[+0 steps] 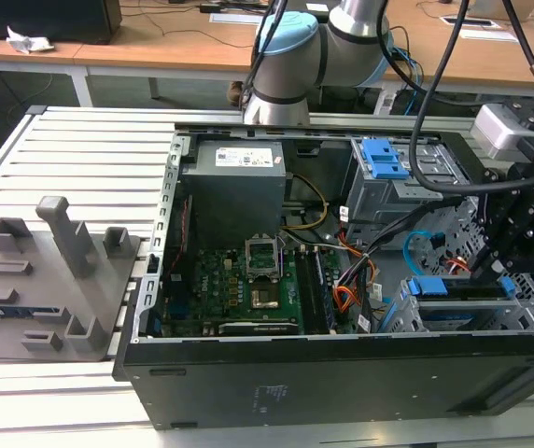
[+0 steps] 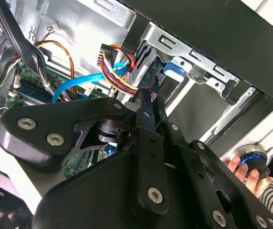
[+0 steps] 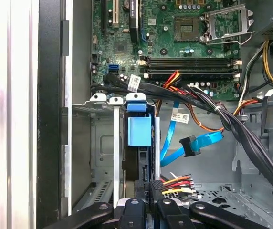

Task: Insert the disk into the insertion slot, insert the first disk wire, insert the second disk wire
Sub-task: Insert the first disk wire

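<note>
Disk [image 3: 139, 136] in insertion slot [image 3: 103, 143], long axis toward pincer [image 3: 147, 192], tight on first disk wire [image 3: 177, 183].

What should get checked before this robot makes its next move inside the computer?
1. Disk in the insertion slot: ok.
2. Blue wire plugged in: not ok, its black plug hangs free.
3. Coloured wires by the robot's hand plugged in: cannot tell.
4. Black cables clear of the slot: not ok, they cross right by its end.
5. Person's hand outside the case: ok, resting on a blue-ringed button.
</note>
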You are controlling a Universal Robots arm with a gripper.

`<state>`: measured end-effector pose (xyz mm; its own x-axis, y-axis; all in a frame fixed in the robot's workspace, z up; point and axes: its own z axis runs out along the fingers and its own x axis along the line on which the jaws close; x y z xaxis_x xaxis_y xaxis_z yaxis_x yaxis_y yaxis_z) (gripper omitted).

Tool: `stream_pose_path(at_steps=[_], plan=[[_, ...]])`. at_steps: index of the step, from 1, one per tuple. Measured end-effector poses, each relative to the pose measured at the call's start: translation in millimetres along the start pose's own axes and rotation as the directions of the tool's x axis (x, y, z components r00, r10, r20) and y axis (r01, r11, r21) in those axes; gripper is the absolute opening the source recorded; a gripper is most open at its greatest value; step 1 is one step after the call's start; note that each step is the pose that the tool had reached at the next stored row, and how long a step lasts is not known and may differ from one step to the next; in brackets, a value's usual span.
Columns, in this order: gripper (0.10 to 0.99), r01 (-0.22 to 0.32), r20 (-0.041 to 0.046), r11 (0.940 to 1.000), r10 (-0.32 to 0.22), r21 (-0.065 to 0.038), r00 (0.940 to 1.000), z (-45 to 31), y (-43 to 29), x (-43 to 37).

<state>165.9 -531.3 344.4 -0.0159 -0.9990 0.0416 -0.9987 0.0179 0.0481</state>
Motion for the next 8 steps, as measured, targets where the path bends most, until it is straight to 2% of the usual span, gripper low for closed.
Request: stream_pose_path(at_steps=[8], plan=[[0.165, 0.0, 0.0043, 1.0, 0.0, 0.0, 1.0, 1.0, -3.7, 0.0]])
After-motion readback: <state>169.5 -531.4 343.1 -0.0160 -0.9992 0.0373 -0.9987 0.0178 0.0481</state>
